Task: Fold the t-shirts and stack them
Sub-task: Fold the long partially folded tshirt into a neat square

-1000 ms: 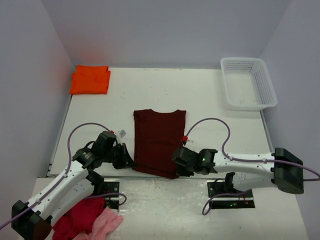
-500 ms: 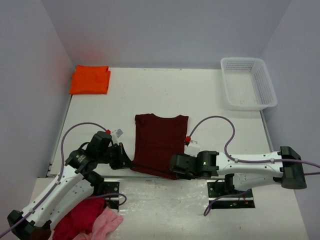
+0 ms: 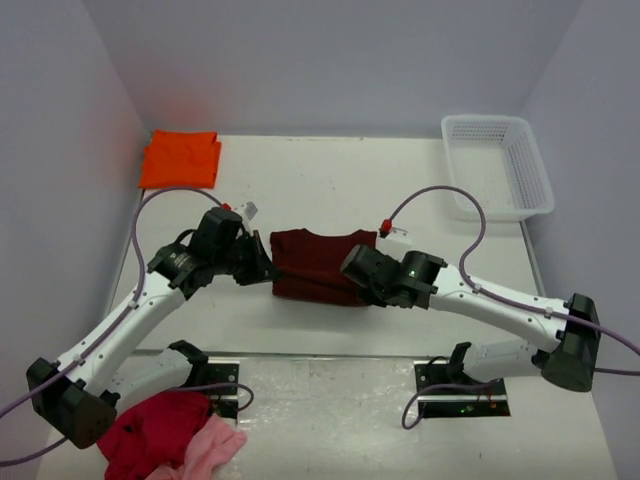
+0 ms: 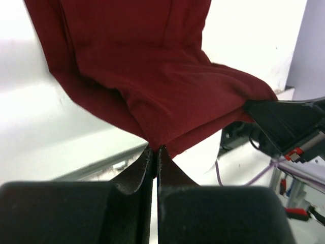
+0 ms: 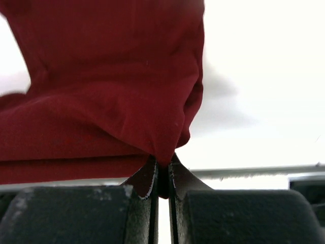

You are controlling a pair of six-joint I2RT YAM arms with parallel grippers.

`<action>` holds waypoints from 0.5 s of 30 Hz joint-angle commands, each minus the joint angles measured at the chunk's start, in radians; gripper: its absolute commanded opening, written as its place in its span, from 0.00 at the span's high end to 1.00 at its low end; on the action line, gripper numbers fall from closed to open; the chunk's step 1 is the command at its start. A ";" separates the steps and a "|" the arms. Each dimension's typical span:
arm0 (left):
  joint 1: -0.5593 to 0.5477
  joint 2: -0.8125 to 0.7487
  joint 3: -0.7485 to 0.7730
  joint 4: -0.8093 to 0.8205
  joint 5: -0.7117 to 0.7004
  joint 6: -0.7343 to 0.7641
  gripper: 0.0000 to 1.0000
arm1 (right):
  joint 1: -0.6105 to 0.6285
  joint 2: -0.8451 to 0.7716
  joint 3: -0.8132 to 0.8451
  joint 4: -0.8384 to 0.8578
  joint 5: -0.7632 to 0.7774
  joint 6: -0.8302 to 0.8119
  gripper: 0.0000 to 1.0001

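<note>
Table (image 3: 340, 185) is white, enclosed by pale walls (image 3: 330, 60) on three sides. A white basket (image 3: 500, 209) occupies the far right corner and the folded orange t-shirt (image 3: 181, 159) the far left. The maroon t-shirt (image 3: 318, 262) sits mid-table, long axis left-right, collar toward the far wall, with its near corners lifted by the grippers.

Left wrist: the left gripper (image 4: 155, 152) is clamped on a near corner of the maroon cloth.

Right wrist: the right gripper (image 5: 162, 165) pinches the other near corner.
</note>
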 commanded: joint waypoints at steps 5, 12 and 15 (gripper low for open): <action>0.005 0.246 0.157 0.147 -0.128 0.088 1.00 | -0.227 0.141 0.093 0.076 0.021 -0.381 1.00; 0.040 0.427 0.207 0.246 -0.115 0.097 1.00 | -0.338 0.295 0.197 0.163 -0.056 -0.554 1.00; 0.063 0.448 0.210 0.271 -0.125 0.100 1.00 | -0.372 0.348 0.238 0.189 -0.081 -0.609 1.00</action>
